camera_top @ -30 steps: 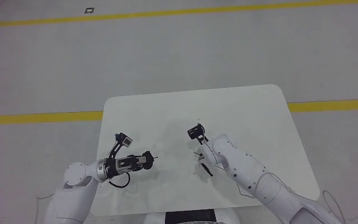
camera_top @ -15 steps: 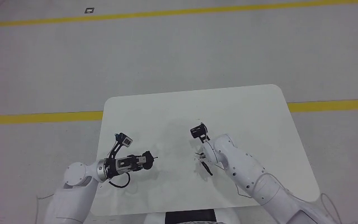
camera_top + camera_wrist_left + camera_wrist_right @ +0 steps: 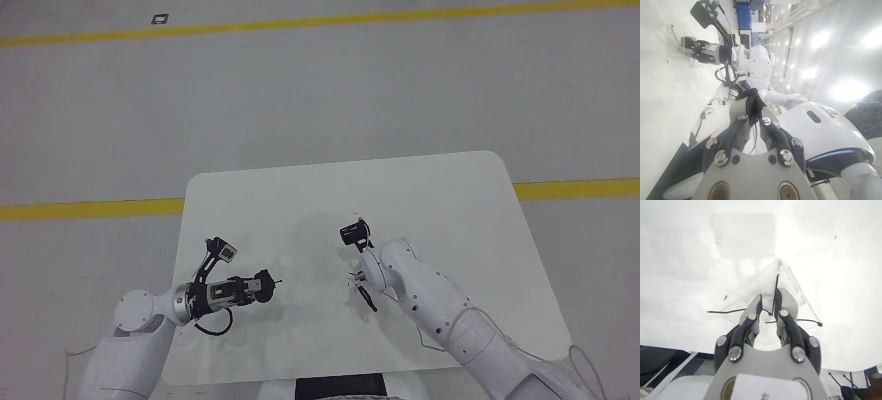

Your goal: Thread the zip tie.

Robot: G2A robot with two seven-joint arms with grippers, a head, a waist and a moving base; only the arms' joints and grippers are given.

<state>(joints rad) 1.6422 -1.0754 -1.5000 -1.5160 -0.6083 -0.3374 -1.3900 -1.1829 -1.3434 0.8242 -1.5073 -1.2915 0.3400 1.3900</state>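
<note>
White table (image 3: 460, 200): clear stand (image 3: 791, 279) hard to discern below right pincer (image 3: 770, 292).

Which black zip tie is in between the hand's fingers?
The straight black plastic zip tie lying along one finger of the right hand. The two other black ties lie crosswise, sticking out to either side.

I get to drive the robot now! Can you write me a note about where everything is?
Left claw: shut on a black piece, over the table, apart from the clear stand.
Right claw: open at the stand, with a zip tie along one finger's inner side.
Two more ties lie by the stand.
Done: cannot tell if any tie is threaded.
To do: thread the zip tie.
</note>
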